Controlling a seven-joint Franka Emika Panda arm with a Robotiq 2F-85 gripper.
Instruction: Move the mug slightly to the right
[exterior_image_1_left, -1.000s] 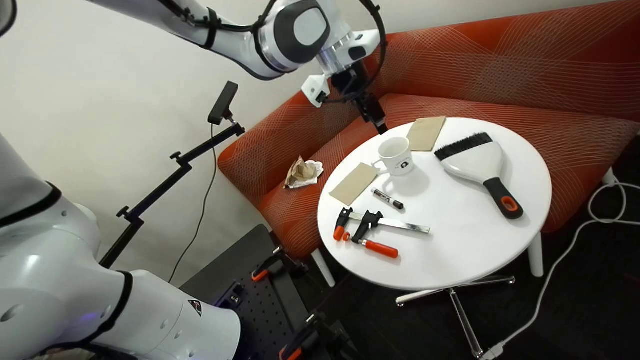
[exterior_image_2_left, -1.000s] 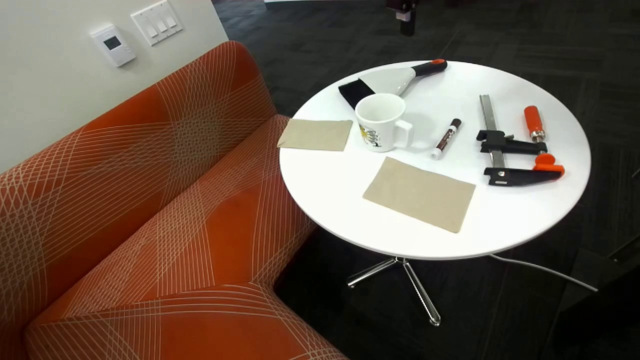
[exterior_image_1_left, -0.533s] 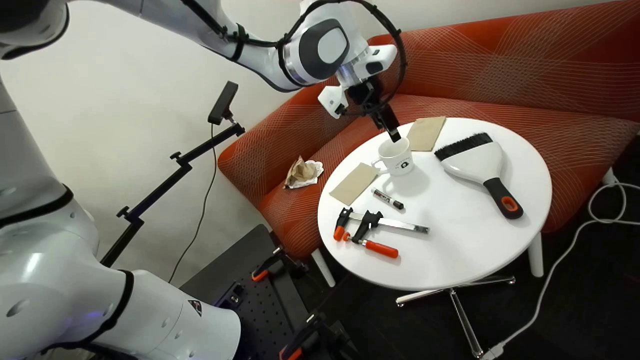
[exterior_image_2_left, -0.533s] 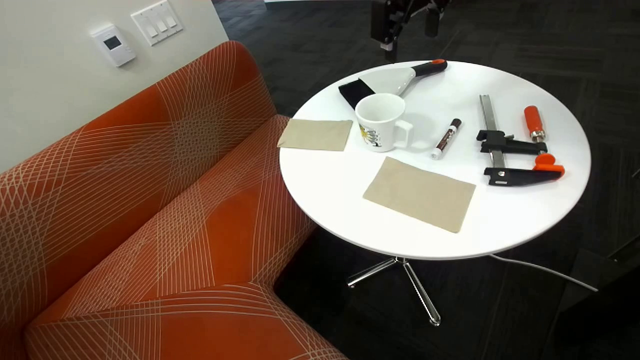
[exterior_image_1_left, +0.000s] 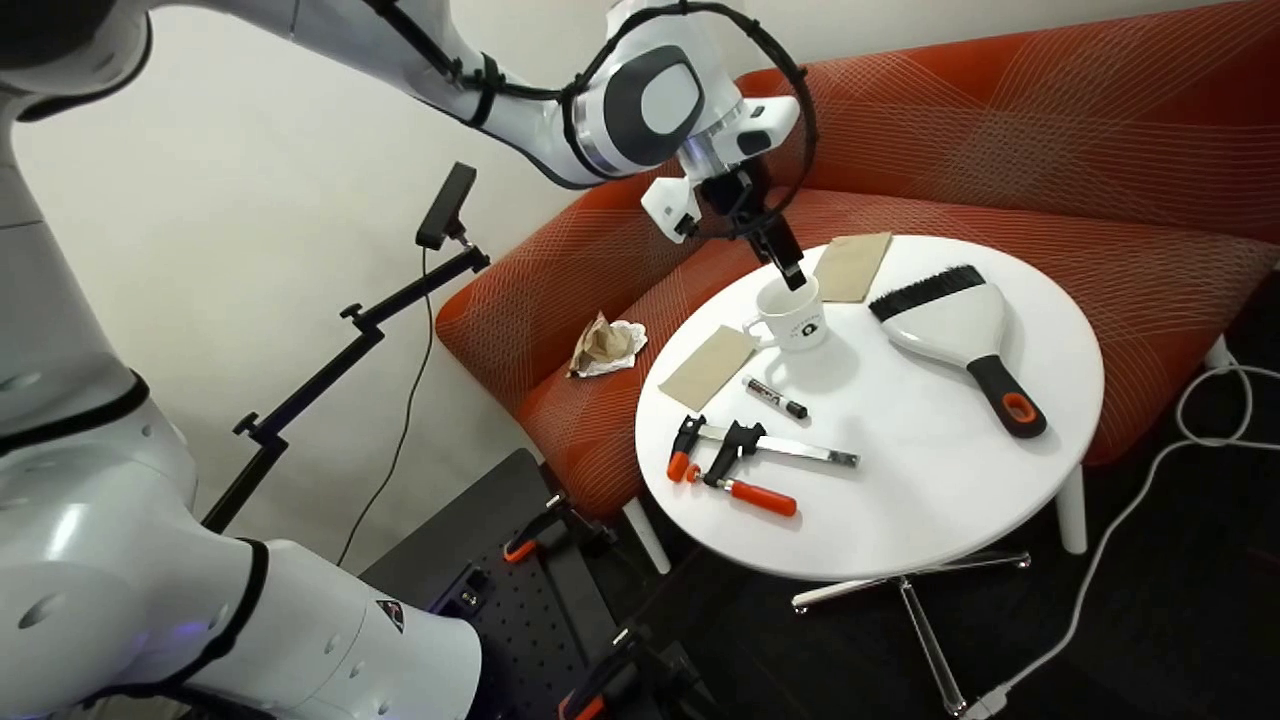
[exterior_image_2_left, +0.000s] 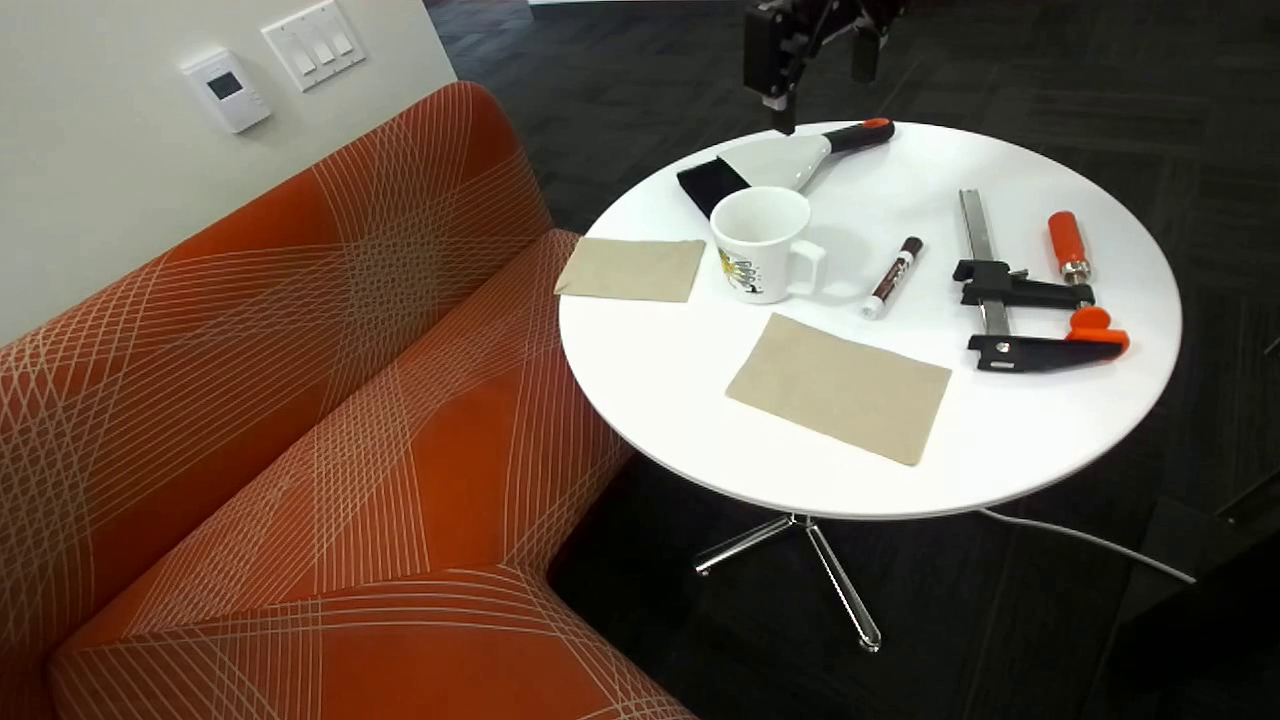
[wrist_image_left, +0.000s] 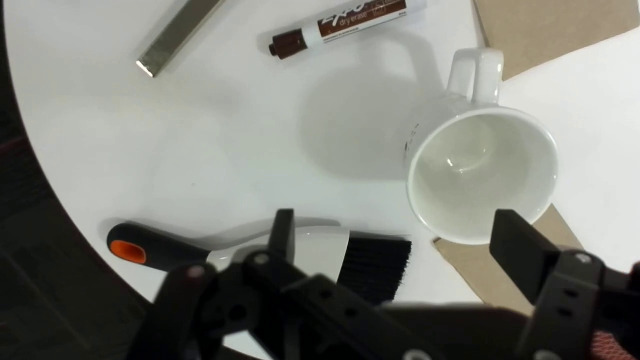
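Your mug (wrist_image_left: 477, 160) stands upright near the edge of the counter (exterior_image_1_left: 930, 500) by the sofa (exterior_image_1_left: 950, 130), between two sheets (exterior_image_2_left: 840, 390). In the wrist view its handle (wrist_image_left: 490, 75) points away from your hand (wrist_image_left: 397, 225), which should leave its sides free to pinch. The hand hangs over the counter, fingers spread and gripping nothing, presumably to straddle the mug; one fingertip (wrist_image_left: 520, 245) covers part of the rim there, so realign before lowering. The marker (exterior_image_2_left: 892, 278) and clamp (exterior_image_2_left: 1030, 292) lie toward the edge nearest the robot's base (exterior_image_1_left: 350, 640), the brush (exterior_image_1_left: 960, 335) opposite.
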